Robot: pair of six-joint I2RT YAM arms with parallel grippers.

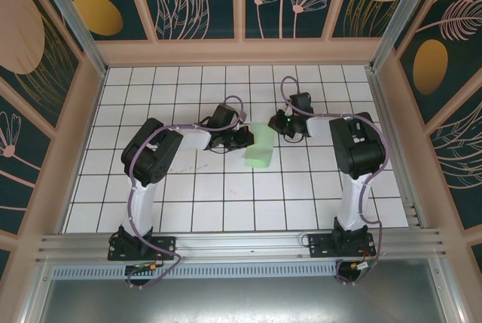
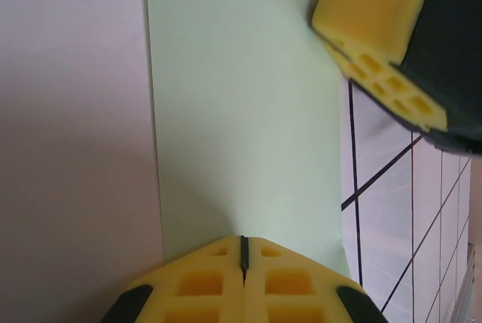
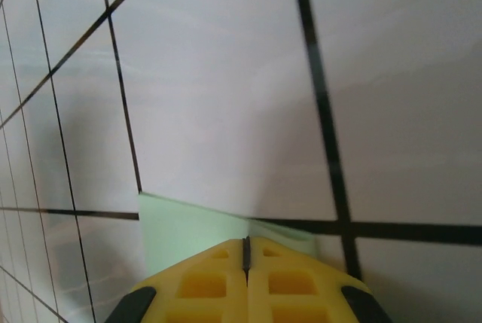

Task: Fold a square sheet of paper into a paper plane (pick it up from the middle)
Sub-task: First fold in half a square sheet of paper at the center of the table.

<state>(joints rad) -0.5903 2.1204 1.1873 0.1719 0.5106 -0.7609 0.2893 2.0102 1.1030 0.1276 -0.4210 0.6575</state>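
While clenched empty, left gripper (image 2: 242, 246) and right gripper (image 3: 245, 245) tips touch opposite long sides of pale mint-green folded paper sheet (image 1: 258, 151).

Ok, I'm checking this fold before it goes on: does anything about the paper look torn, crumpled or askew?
Nothing stands out. The sheet of paper looks smooth with straight edges and shows no tears or crumples. The shut left gripper is at one edge and the shut right gripper at another.

We see a folded strip of pale green paper (image 1: 258, 151) near the middle of the white gridded table (image 1: 226, 202), with the left gripper (image 1: 245, 139) at its left side and the right gripper (image 1: 285, 124) at its far right corner.
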